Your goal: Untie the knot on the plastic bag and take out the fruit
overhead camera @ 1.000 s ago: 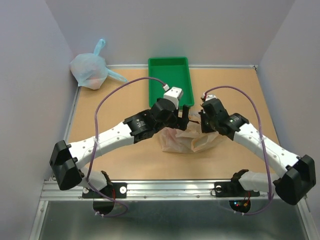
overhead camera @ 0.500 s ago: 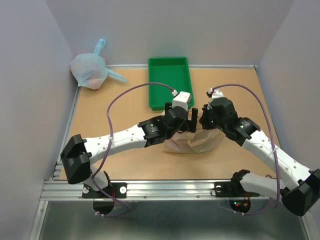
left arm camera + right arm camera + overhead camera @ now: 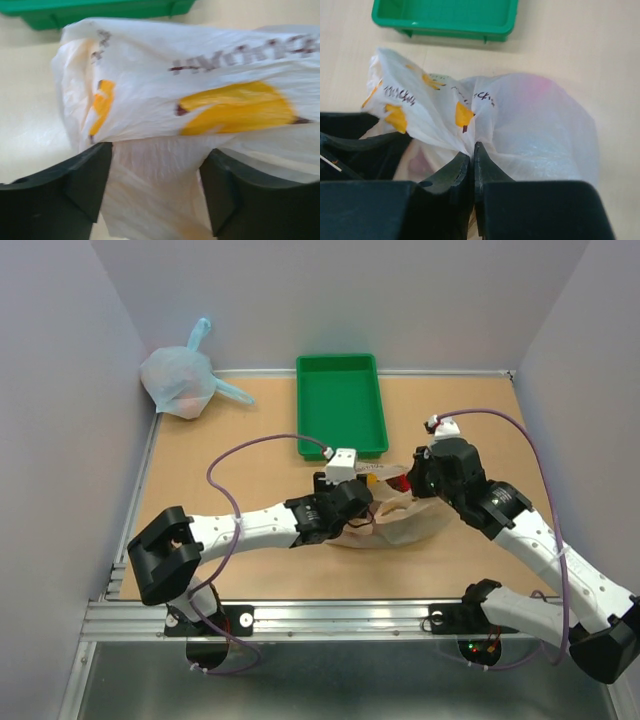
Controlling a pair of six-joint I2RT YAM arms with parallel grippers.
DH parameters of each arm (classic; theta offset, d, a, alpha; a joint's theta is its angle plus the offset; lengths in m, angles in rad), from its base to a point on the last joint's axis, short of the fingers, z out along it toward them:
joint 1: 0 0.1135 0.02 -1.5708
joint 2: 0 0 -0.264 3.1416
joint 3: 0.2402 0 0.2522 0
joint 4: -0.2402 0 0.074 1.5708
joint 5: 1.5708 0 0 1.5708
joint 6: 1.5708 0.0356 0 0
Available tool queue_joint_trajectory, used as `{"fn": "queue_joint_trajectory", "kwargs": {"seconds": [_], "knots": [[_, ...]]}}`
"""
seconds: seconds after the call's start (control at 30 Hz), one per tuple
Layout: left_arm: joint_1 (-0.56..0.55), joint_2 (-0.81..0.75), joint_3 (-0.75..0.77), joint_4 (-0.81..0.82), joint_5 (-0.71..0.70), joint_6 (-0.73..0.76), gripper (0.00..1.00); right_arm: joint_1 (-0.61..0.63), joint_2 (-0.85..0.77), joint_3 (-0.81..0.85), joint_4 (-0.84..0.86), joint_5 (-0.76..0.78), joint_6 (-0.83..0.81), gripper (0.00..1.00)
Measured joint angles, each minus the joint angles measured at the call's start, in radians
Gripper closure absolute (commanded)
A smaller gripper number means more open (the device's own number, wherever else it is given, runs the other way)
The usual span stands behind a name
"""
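1 crinkly peach plastic bag w/ yellow prints; R hand pinching it, L hand open astride.

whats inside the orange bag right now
Through the thin plastic bag only a pinkish-red blur shows, presumably fruit. Which pieces and how many cannot be told: the crinkled plastic covers them, and the right gripper pinches its gathered top.

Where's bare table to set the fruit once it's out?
Bare table lies between the pale blue bag and the green tray, and right of the tray. The centre around the plastic bag is crowded.
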Motion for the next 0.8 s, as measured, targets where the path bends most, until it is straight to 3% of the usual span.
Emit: {"fn": "queue_joint_trajectory", "kwargs": {"seconds": [0.03,0.13,0.23,0.27,0.37,0.6,0.8], "knots": [[0.005,-0.018,-0.034,-0.001,-0.005,-0.012,0.36,0.0,-0.013,0.0,0.001,0.029,0.0,0.88],[0.019,-0.07,-0.148,-0.018,-0.018,-0.053,0.74,0.0,-0.04,0.0,0.002,0.098,0.0,0.78],[0.031,-0.104,-0.232,-0.037,-0.023,-0.082,0.97,0.0,-0.038,0.0,0.002,0.151,0.001,0.79],[0.035,-0.113,-0.248,-0.042,-0.023,-0.087,1.0,0.0,-0.033,0.0,0.002,0.161,0.001,0.82],[0.038,-0.154,-0.287,-0.058,-0.025,-0.103,1.0,0.0,-0.012,0.0,0.002,0.205,0.0,0.99],[0.06,-0.33,-0.331,-0.119,-0.027,-0.117,1.0,-0.008,0.02,0.0,0.002,0.358,-0.001,1.0],[0.124,-0.549,-0.428,-0.135,0.039,-0.129,0.98,-0.143,0.028,-0.002,0.001,0.382,-0.007,1.0]]}}
